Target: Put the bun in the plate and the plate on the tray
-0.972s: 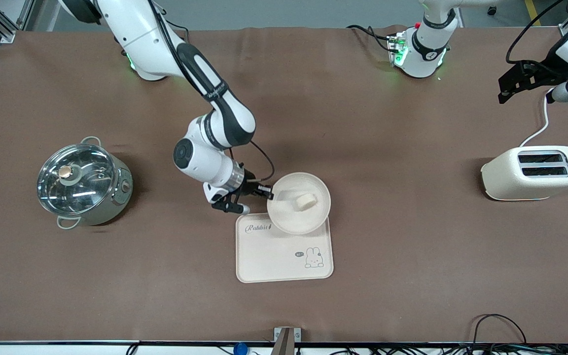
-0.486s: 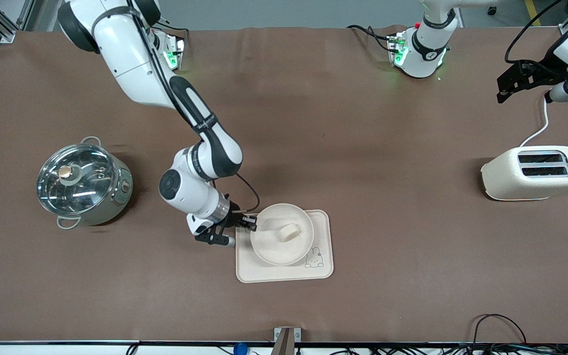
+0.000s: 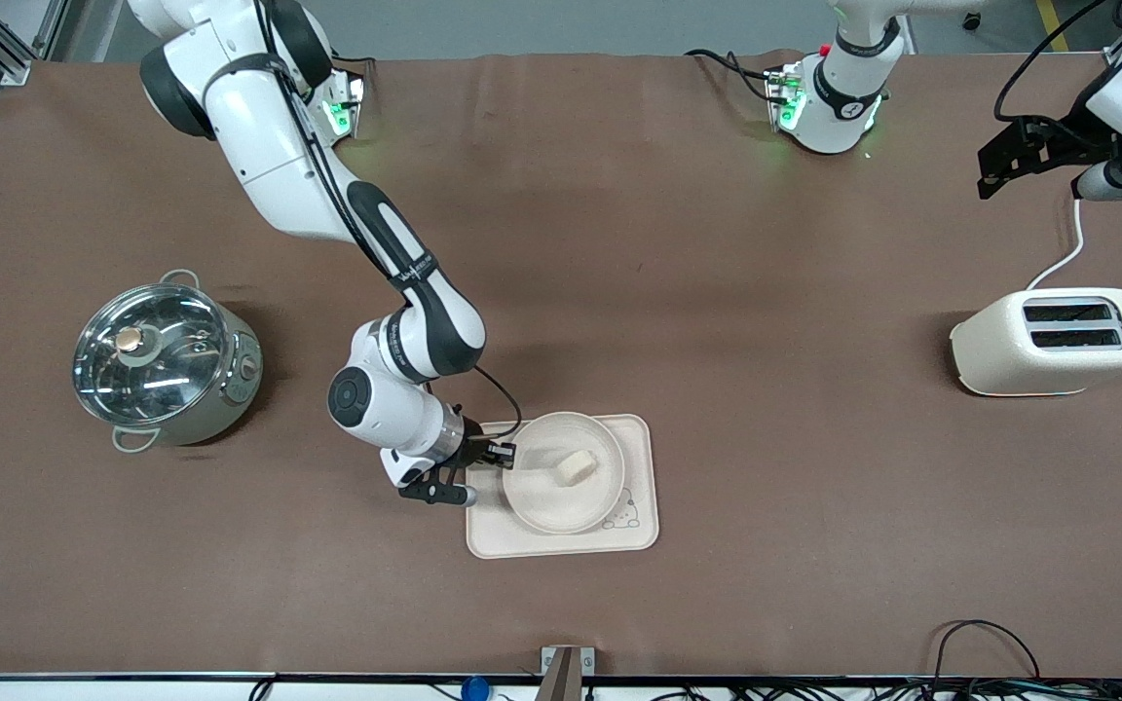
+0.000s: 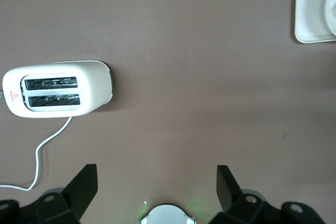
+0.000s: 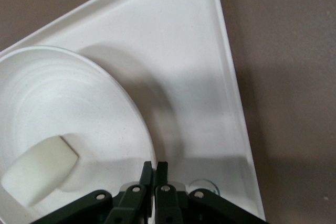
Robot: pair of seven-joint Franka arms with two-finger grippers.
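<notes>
The round cream plate [image 3: 549, 501] is over the Rabbit tray [image 3: 641, 440], covering most of it, and the small off-white bun [image 3: 578, 466] lies in the plate. My right gripper [image 3: 504, 453] is shut on the plate's rim at the side toward the right arm's end of the table. In the right wrist view its fingers [image 5: 154, 169] pinch the rim, the bun [image 5: 39, 169] lies in the plate [image 5: 68, 103], and the plate throws a shadow on the tray [image 5: 199, 77]. I cannot tell whether the plate rests flat. My left gripper [image 3: 994, 170] waits open and empty, high above the toaster's end.
A steel pot with a glass lid [image 3: 164, 360] stands toward the right arm's end. A cream toaster [image 3: 1053, 341] with a white cord stands toward the left arm's end, also in the left wrist view [image 4: 58, 88], where one tray corner [image 4: 312, 19] shows.
My right gripper has carried the plate with the bun from the tray's edge to over the tray's middle and lowered it. The left arm has barely moved.
</notes>
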